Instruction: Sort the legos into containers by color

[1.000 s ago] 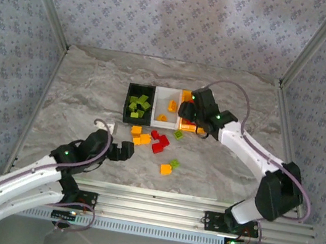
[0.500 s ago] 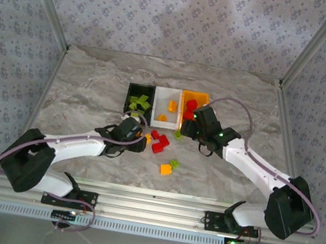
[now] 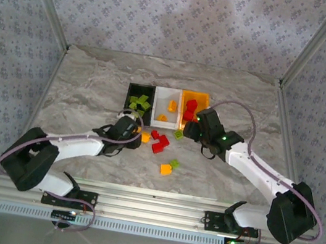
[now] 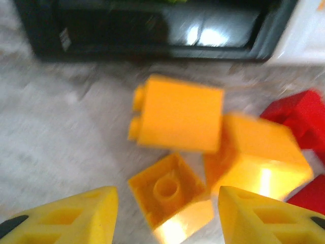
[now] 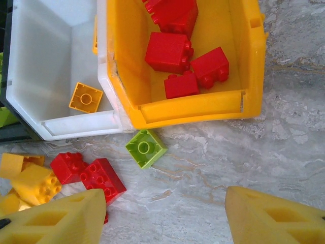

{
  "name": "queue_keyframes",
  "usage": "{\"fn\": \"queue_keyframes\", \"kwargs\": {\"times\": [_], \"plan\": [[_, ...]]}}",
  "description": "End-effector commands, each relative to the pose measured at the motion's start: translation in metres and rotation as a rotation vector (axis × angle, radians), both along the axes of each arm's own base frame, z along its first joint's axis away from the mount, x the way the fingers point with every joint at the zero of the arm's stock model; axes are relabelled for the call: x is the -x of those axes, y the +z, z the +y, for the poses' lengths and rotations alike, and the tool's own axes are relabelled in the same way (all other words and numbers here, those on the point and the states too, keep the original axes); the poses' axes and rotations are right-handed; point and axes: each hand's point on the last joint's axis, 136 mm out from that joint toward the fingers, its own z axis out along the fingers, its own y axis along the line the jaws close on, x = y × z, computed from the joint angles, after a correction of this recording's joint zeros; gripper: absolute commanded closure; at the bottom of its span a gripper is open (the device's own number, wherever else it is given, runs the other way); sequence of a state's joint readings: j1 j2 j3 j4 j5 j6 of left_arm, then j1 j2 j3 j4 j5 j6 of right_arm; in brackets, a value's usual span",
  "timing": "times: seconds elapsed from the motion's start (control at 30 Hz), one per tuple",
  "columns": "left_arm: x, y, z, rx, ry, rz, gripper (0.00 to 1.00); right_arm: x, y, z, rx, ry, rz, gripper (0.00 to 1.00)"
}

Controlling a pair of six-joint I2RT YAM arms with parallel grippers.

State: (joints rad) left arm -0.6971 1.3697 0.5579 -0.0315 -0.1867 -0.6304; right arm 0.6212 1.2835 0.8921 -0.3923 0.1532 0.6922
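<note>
The left claw, jaws apart, brackets an upturned orange brick lying on the table just before the black bin, closest to the left arm.

black bin: blurred, with its top cut off by the frame edge
red legos: cut by the right edge
orange-yellow bin: far end out of frame

top: high, wide — wrists: close, sharing legos
</note>
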Motion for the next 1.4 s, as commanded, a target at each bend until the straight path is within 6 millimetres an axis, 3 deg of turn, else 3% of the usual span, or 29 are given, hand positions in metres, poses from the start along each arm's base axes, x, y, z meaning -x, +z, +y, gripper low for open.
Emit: {"fn": "queue_keyframes", "kwargs": {"times": [0.0, 0.17, 0.3, 0.43, 0.8, 1.13, 1.37], "plan": [[0.029, -0.013, 0.027, -0.031, 0.039, 0.071, 0.46, 0.001, 0.004, -0.006, -0.019, -0.028, -0.015, 0.35], [0.045, 0.019, 0.037, 0.034, 0.044, 0.025, 0.44, 0.000, 0.006, -0.005, -0.036, -0.031, -0.019, 0.35], [0.045, 0.059, 0.027, 0.119, 0.009, -0.039, 0.29, -0.002, 0.009, -0.003, -0.052, -0.033, -0.026, 0.35], [0.038, 0.075, 0.020, 0.129, -0.015, -0.069, 0.16, -0.002, 0.008, -0.002, -0.053, -0.031, -0.021, 0.35], [0.009, 0.026, -0.016, 0.083, -0.092, 0.015, 0.11, 0.000, 0.004, -0.001, -0.042, -0.035, -0.006, 0.35], [-0.006, 0.001, 0.015, 0.017, 0.051, 0.022, 0.25, 0.002, 0.006, -0.003, -0.038, -0.034, -0.015, 0.35], [-0.001, -0.010, 0.036, -0.010, 0.106, 0.051, 0.36, 0.003, 0.008, -0.008, -0.039, -0.043, -0.024, 0.35]]}}
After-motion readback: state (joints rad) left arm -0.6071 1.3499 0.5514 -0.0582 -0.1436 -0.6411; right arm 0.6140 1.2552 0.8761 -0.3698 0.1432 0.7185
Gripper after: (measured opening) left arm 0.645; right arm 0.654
